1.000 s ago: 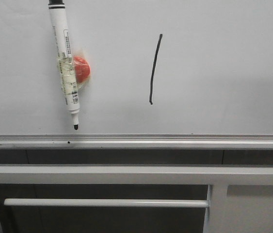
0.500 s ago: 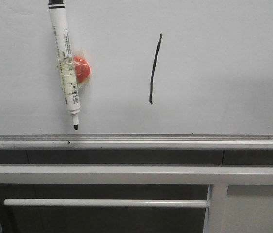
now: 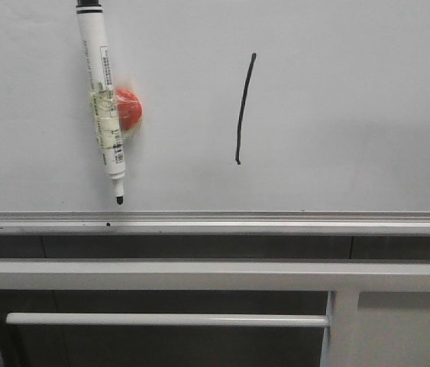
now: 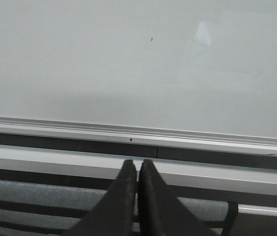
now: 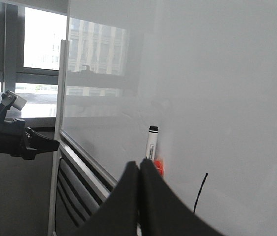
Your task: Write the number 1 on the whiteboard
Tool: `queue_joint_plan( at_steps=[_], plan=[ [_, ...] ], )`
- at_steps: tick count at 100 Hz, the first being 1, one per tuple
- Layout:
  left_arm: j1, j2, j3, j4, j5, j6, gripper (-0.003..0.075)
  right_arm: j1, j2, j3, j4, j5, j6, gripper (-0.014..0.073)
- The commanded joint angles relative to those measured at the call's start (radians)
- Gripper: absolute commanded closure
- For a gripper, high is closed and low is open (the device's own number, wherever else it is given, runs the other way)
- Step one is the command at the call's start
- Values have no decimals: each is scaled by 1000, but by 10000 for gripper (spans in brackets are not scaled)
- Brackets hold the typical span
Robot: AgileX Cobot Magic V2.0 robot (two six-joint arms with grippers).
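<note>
A thin black near-vertical stroke, the number 1 point(image 3: 244, 108), stands on the whiteboard point(image 3: 352, 115); it also shows in the right wrist view as the number 1 point(image 5: 200, 192). A white marker pen point(image 3: 103, 107) hangs tip down on the board, taped to a red magnet point(image 3: 129, 109); the marker pen point(image 5: 151, 142) shows beyond my right gripper. My left gripper point(image 4: 138, 163) is shut and holds nothing, facing a bare stretch of the whiteboard point(image 4: 104, 64) above its silver rail. My right gripper point(image 5: 139, 163) is shut and holds nothing, away from the whiteboard point(image 5: 227, 83).
The silver rail point(image 3: 215, 222) runs along the board's lower edge, with white metal frame bars point(image 3: 199, 274) below it. In the right wrist view, windows point(image 5: 25, 44) and a black arm with a camera point(image 5: 10, 132) lie beyond the board's end.
</note>
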Motion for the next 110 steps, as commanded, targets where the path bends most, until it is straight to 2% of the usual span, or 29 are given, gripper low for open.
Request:
queue_joint_plan(
  at_steps=[1,32,41,57,62,79,92,108,110],
  plan=[
    [4,-23,7,-9,-71,2,741,1,-10,-26,20,-13,-11,657],
    [4,-23,7,-9,-71,2,741,1,-10,-26,20,-13,-11,657],
    [4,-23,7,-9,-71,2,741,1,-10,-26,13,-70,-11,657],
    [4,-23,7,-9,-71,2,741,1,-10,-18,-14,-119,92,657],
    [4,-23,7,-9,-71,2,741,1,-10,-18,-119,-119,189,657],
    [4,-23,7,-9,-71,2,741,1,-10,-18,-566,-145,793,657],
    [4,-23,7,-9,-71,2,741,1,-10,-13,-873,-156,1095,657],
    [4,-23,7,-9,-71,2,741,-4,-10,-11,-1345,-158,1551,657],
    [4,-23,7,-9,-71,2,741,-4,-10,-11,-1383,-158,1577,657]
  ],
)
